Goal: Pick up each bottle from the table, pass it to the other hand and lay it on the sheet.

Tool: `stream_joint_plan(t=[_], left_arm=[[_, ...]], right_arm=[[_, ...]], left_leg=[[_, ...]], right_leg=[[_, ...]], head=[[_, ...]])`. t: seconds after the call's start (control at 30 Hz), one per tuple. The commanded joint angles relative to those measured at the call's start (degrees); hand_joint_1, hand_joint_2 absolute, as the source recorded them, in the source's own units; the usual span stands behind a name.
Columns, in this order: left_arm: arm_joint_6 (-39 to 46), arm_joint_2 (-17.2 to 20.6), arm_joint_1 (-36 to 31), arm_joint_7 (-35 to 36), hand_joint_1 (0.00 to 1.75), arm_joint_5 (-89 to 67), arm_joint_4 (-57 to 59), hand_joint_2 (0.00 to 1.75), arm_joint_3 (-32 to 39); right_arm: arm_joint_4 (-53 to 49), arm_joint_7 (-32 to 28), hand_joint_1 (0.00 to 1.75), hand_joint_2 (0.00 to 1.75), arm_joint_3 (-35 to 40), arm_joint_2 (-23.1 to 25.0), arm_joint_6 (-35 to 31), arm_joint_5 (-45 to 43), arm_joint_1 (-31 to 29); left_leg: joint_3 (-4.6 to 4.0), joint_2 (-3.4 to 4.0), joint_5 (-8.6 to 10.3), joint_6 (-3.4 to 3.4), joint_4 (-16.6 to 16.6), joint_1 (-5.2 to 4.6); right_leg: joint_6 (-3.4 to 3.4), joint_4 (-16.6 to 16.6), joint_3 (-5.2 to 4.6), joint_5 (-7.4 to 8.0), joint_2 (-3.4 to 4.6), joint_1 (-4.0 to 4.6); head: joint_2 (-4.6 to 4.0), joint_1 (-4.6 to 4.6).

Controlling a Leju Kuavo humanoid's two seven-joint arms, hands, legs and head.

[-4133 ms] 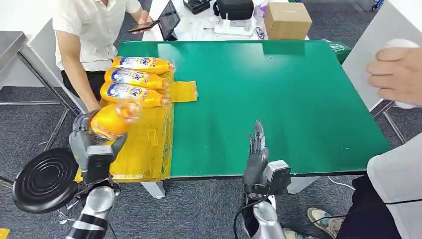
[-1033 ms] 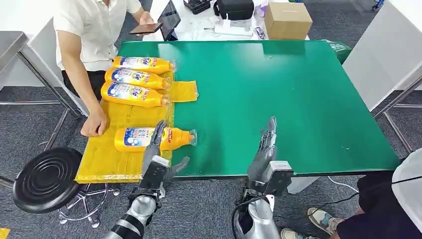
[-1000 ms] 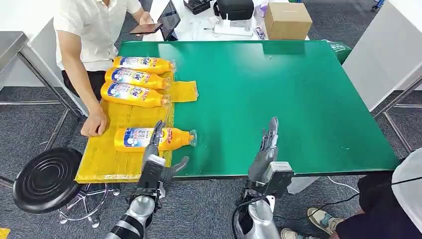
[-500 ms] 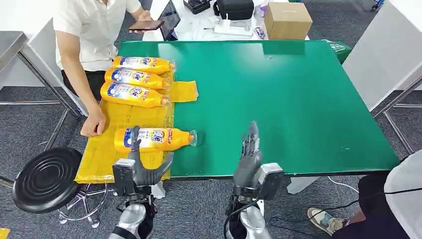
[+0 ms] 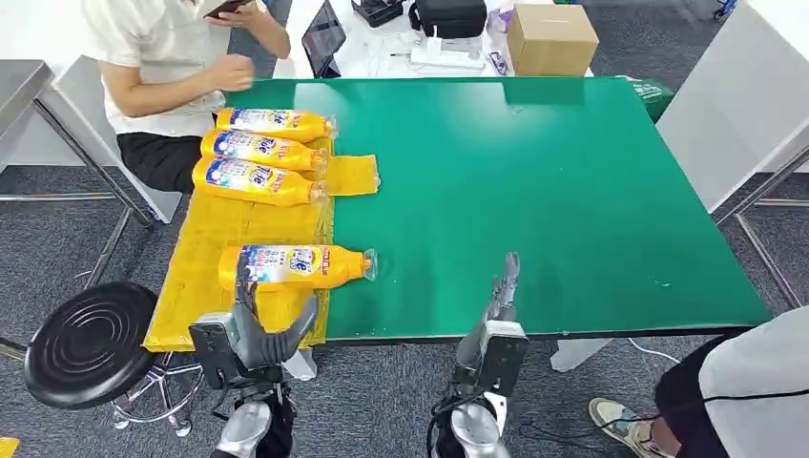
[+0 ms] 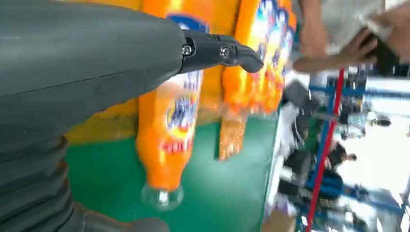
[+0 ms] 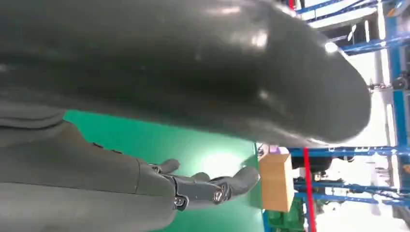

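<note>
The left hand (image 5: 262, 329) sits at the near edge of the table, fingers apart and holding nothing, its fingertips pointing up toward the nearest bottle (image 5: 291, 266) without touching it. In the left wrist view the same hand (image 6: 87, 63) shows a dark fingertip (image 6: 241, 52) stretched over that bottle (image 6: 167, 130), with a gap between them. The right hand (image 5: 498, 301) stands near the table's front edge with its fingers straight and spread, empty; the right wrist view shows its fingers (image 7: 208, 186) extended above the green table top (image 7: 145, 140).

The nearest bottle lies on its side across the edge of the yellow sheet (image 5: 215, 286), body on the sheet, clear cap end poking out over the green table (image 5: 572, 191). Three more bottles (image 5: 258, 151) lie side by side at the sheet's far end (caps all pointing right). Each bottle is orange with a printed label.

Half a second ago the left hand was in much the same spot; the right hand has since barely moved. The person (image 5: 162, 67) has lifted their hand off the sheet and now holds it up near their chest. A cardboard box (image 5: 550, 38) sits shut beyond the table, and a black stool (image 5: 86, 343) stands left of the sheet.
</note>
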Motion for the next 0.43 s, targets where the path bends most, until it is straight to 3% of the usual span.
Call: stream_joint_plan(t=[0.03,0.27,0.43], left_arm=[[-7.95,4.61,1.63,-0.55,0.0,1.22,-2.86,1.75,-2.47],[-5.73,2.41,0.9,-2.84,0.0,-2.41,-2.41,1.75,0.44],[-3.7,2.36,-0.21,-4.83,0.0,-6.72,0.75,1.75,-2.52]], right_arm=[[-3.86,-1.95,0.0,1.75,0.94,-4.34,-0.88,4.72,1.66],[-1.87,-1.29,0.0,1.75,-0.07,-5.12,0.32,4.63,1.65],[-2.74,-1.69,0.0,1.75,-0.75,-5.58,-0.03,5.97,1.91]], left_leg=[[0.19,0.03,-0.04,-0.08,-0.07,0.04],[0.12,0.01,0.0,-0.06,-0.06,0.04],[0.19,0.0,-0.02,-0.07,-0.06,0.05]], right_leg=[[-0.11,-0.09,0.2,-0.04,-0.02,0.05],[-0.09,-0.09,0.13,0.0,-0.04,0.05],[-0.11,-0.11,0.22,-0.02,-0.07,0.06]], head=[[0.0,0.0],[0.0,-0.02],[0.0,-0.02]])
